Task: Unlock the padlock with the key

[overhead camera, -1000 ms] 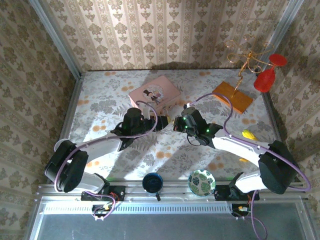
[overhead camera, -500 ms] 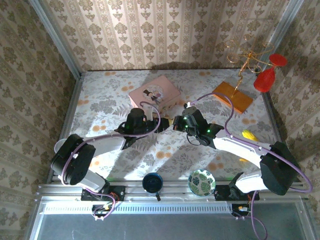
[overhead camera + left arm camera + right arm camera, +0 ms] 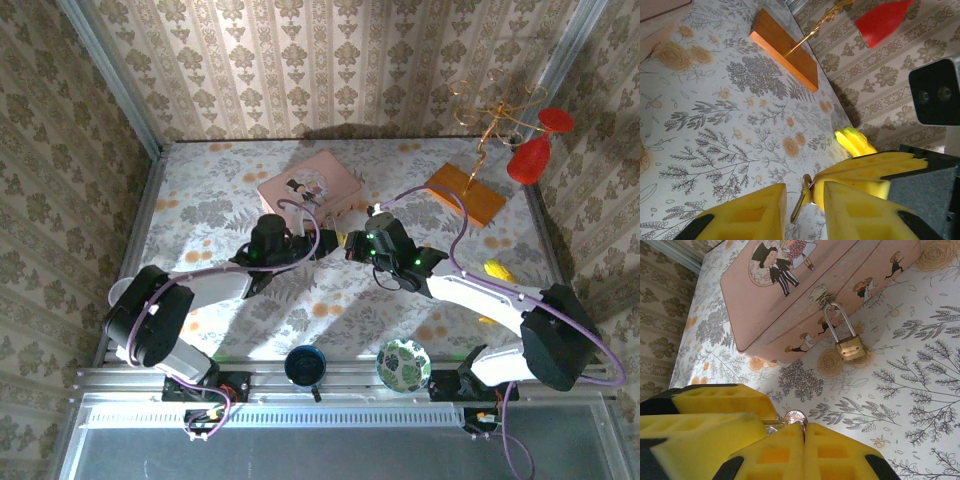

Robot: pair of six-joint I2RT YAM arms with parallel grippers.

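The right gripper [image 3: 804, 426] is clamped tight on the key [image 3: 794, 416], whose round silver head pokes out at the fingertips. The left gripper [image 3: 805, 194] meets it tip to tip, fingers a narrow gap apart around the key's shank. Both hang over the floral tablecloth [image 3: 200, 215], near the pink box [image 3: 790, 300]. The padlock [image 3: 850, 347] hangs from the box's front clasp, its body on the cloth.

To the right are a wooden block [image 3: 465, 193], a gold wire stand [image 3: 488, 110], a red glass [image 3: 533, 150] and a yellow fruit [image 3: 497, 268]. A dark cup [image 3: 304, 365] and a patterned bowl [image 3: 404, 364] sit by the near rail. Papered walls [image 3: 350, 60] close three sides, and open cloth lies to the left.
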